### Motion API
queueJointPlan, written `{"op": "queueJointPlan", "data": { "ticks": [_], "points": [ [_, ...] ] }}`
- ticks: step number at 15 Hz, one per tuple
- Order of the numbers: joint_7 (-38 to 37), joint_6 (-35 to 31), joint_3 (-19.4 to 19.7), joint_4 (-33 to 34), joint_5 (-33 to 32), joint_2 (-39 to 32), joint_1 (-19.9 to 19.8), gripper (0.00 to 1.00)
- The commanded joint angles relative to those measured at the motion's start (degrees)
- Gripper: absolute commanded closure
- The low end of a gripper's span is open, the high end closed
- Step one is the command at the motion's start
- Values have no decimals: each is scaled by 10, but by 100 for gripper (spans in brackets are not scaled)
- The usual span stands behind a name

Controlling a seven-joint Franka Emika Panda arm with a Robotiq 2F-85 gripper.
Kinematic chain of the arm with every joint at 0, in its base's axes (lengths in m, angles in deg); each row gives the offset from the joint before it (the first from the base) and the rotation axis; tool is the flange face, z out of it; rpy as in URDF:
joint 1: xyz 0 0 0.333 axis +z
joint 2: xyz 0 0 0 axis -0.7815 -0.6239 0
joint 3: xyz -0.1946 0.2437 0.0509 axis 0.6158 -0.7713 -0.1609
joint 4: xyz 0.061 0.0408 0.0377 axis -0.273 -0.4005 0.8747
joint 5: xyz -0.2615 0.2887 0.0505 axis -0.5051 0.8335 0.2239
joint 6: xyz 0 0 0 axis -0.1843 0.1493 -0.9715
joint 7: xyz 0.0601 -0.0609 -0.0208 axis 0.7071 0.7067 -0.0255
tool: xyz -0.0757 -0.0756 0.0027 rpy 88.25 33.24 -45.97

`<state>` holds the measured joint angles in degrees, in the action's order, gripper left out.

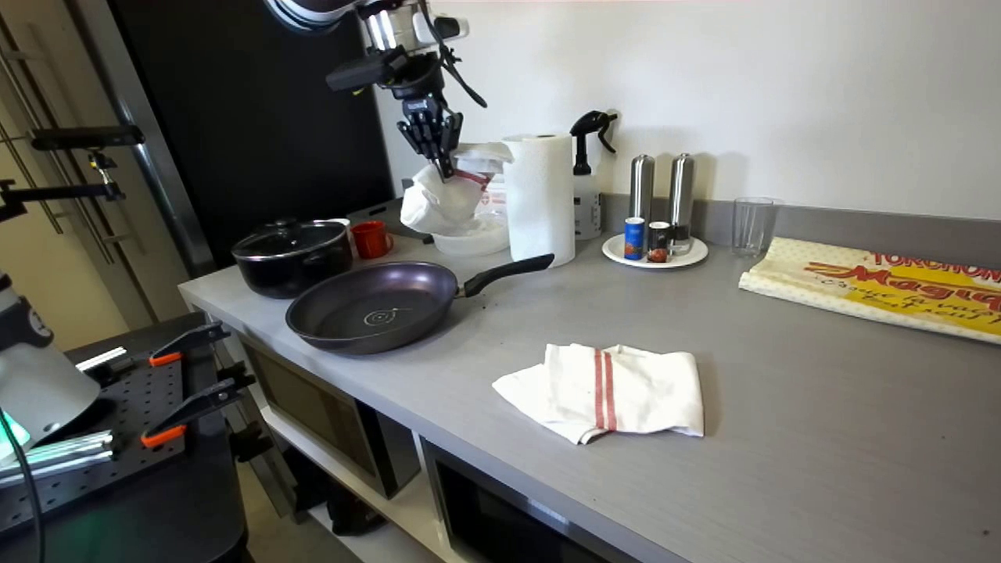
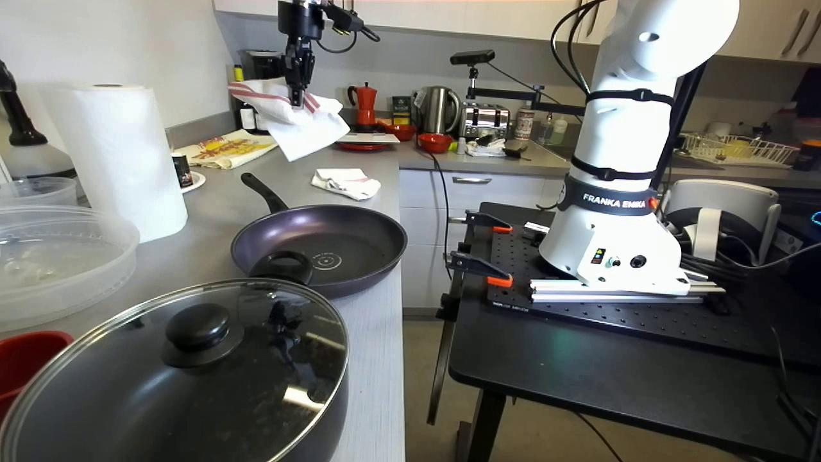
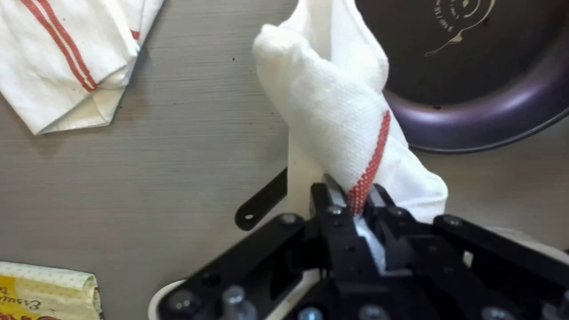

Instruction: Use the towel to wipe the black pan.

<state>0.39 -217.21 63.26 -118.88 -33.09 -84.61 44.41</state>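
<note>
Nearest in an exterior view stands a lidded pot (image 2: 186, 391), with the black pan (image 2: 346, 240) just beyond. Higher and farther back, the gripper (image 2: 297, 99) is clamped on the towel (image 2: 301, 135), which hangs well clear of the pan. To wipe well, the gripper should come over the pan's base and lower until the loose folds spread, with enough slack that only fabric touches; light strokes seem wise, as the pan could slide. Farther still, a folded, red-striped cloth (image 2: 346, 183) lies on the counter (image 2: 221, 208), probably not needed.
</note>
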Motion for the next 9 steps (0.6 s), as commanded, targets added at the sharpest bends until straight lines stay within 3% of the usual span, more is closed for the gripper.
{"op": "queueJointPlan", "data": {
  "ticks": [1, 9],
  "points": [
    [14, -14, -11, -74, -21, 59, 36, 97],
    [4, 1, -36, -111, -49, 37, 87, 97]
  ]
}}
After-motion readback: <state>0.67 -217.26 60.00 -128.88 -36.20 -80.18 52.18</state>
